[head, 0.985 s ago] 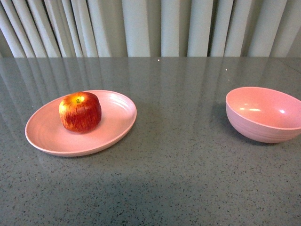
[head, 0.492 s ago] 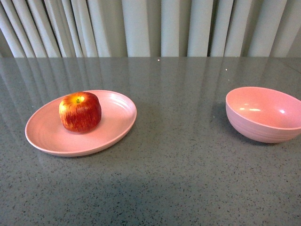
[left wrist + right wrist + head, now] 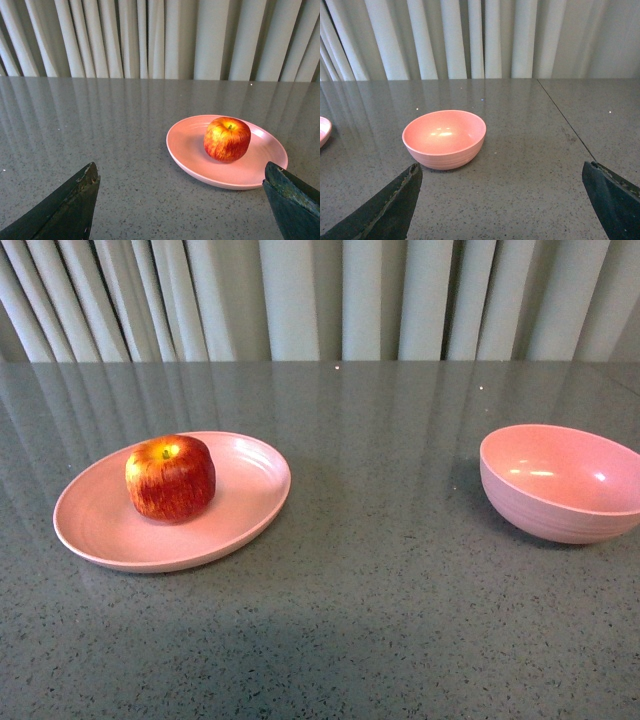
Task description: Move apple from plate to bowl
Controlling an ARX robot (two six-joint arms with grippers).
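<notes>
A red apple (image 3: 170, 477) with a yellow top sits on the shallow pink plate (image 3: 240, 510) at the left of the grey table. The deep pink bowl (image 3: 560, 483) stands empty at the right. Neither gripper shows in the front view. In the left wrist view my left gripper (image 3: 182, 200) is open and empty, short of the plate (image 3: 190, 155) and the apple (image 3: 227, 139). In the right wrist view my right gripper (image 3: 502, 200) is open and empty, short of the bowl (image 3: 444, 138).
Pale curtains hang behind the table's far edge. A seam (image 3: 565, 120) runs across the tabletop beside the bowl. The plate's rim (image 3: 322, 131) peeks in at the edge of the right wrist view.
</notes>
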